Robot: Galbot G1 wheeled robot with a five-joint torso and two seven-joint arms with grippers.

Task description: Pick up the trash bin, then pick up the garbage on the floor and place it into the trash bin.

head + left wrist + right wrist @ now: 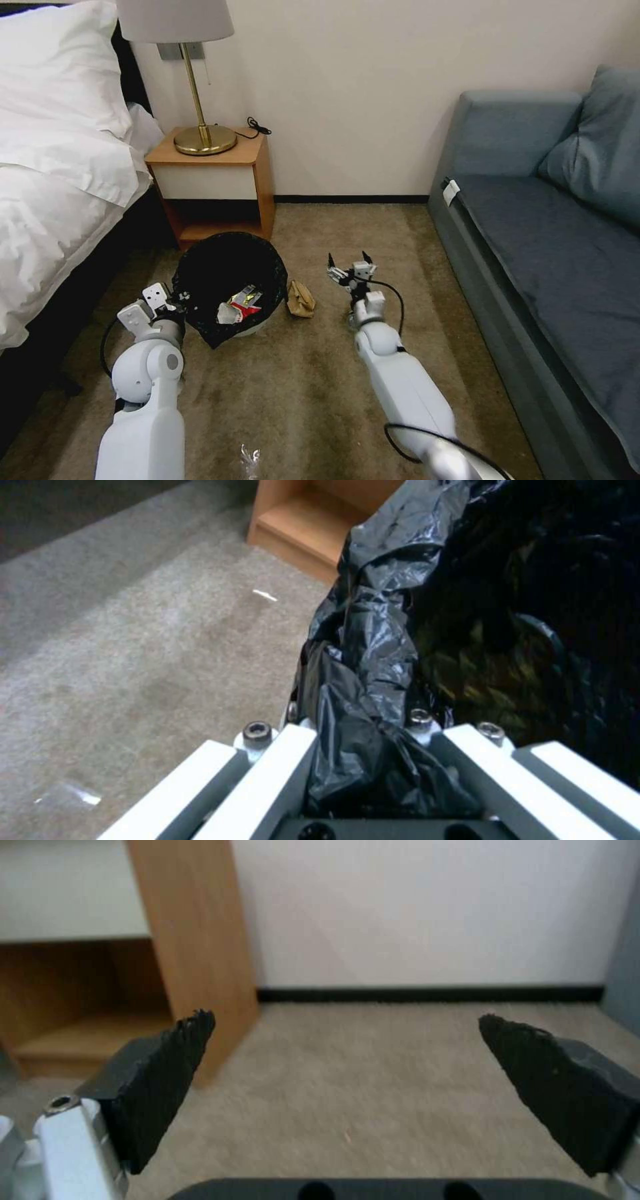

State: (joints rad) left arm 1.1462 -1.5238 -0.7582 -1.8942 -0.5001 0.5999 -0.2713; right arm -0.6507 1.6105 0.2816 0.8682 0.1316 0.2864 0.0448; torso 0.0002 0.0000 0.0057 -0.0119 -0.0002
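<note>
The trash bin (203,267), white with a black bag liner (373,630), stands tilted on the carpet in front of the nightstand. My left gripper (179,297) (363,715) is shut on its near-left rim, and the bag folds hide the fingertips. Inside the bin lie a red-and-white carton (247,311) and a shiny gold wrapper (245,295). A tan paper wad (301,298) lies on the floor just right of the bin. My right gripper (348,261) (345,1017) hovers open to the right of the wad, holding nothing. A clear plastic piece (250,460) lies on the carpet close to my base.
A wooden nightstand (220,180) with a brass lamp (200,137) stands behind the bin. The bed (53,200) runs along the left, a blue-grey sofa (547,267) along the right. Open carpet (300,393) lies between my arms.
</note>
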